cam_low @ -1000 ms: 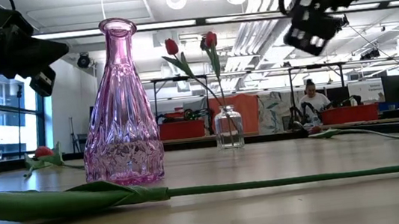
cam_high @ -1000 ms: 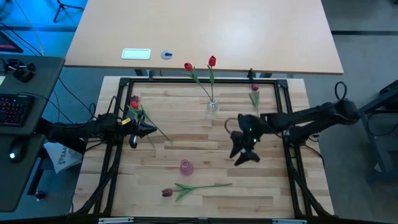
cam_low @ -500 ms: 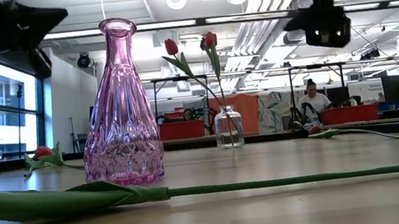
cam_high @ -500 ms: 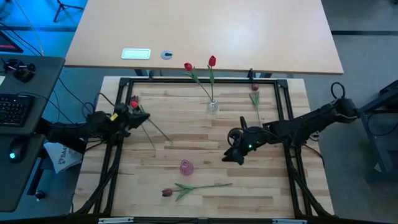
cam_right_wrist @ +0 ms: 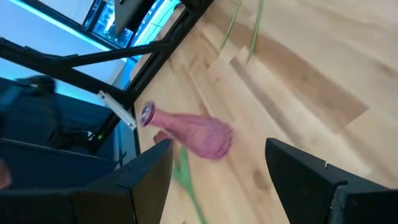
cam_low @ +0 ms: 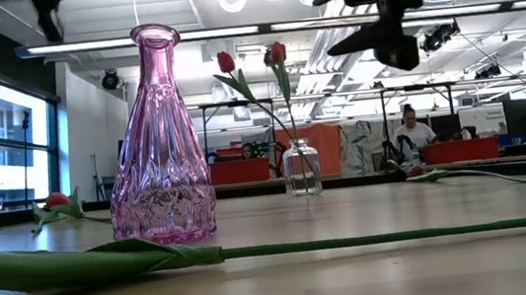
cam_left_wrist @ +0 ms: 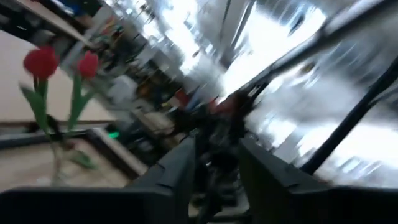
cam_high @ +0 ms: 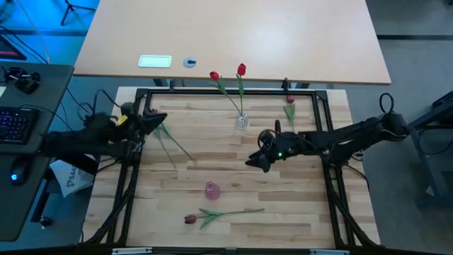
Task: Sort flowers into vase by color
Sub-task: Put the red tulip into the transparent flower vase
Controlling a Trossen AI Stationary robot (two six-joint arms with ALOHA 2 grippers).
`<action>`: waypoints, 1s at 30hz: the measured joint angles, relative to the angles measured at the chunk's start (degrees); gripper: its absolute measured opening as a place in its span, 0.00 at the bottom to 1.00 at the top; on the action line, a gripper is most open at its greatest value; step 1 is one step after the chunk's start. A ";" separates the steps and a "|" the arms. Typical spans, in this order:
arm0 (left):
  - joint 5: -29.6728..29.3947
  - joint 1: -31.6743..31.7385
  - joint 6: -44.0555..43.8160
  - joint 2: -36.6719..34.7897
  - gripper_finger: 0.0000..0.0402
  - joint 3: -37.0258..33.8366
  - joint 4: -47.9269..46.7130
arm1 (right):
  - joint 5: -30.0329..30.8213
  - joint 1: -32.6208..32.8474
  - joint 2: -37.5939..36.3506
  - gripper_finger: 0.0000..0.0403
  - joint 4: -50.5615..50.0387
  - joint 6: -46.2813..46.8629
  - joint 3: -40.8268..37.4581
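Note:
A clear vase (cam_high: 242,121) at the far middle of the table holds two red tulips (cam_high: 241,69). A pink vase (cam_high: 211,190) stands nearer; it is upright in the low view (cam_low: 158,140). A third red tulip (cam_high: 177,147) lies flat at the left (cam_low: 58,201). One maroon tulip (cam_high: 190,219) lies by the near edge, another (cam_high: 290,100) at the far right. My left gripper (cam_high: 157,119) hovers above the left red tulip's head, open. My right gripper (cam_high: 253,161) hangs open above mid-table, right of the pink vase (cam_right_wrist: 193,134).
A dark metal frame (cam_high: 226,91) runs around the wooden table top. A second table beyond the far edge carries a small card (cam_high: 155,61) and a round object (cam_high: 190,62). A person (cam_low: 411,140) sits far back in the room.
My left gripper has risen out of the low view's top and pulled back toward the table's far left corner. My right gripper has moved toward the table's left and far edge and tipped from pointing downward to a slant. The flowers and vases have stayed put.

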 joint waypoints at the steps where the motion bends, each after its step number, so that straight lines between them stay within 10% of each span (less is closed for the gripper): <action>1: 0.02 0.00 2.60 3.60 0.32 4.01 -3.27 | -0.65 -0.84 0.01 0.62 0.00 -0.78 0.00; 6: -8.11 0.11 12.21 18.56 0.43 22.74 -30.47 | -5.40 -4.32 0.01 0.62 -0.02 -3.86 0.00; 13: -23.95 0.39 -15.38 30.05 0.47 26.39 -62.11 | -13.25 -6.95 0.01 0.62 -1.35 -8.86 0.00; 22: -23.60 0.97 -58.12 37.74 0.47 13.61 -62.34 | -15.69 -7.38 0.01 0.62 -7.42 -15.05 0.00; 30: -18.77 5.81 -71.39 42.37 0.47 4.66 -53.71 | -15.69 -7.38 0.01 0.62 -9.50 -18.23 0.00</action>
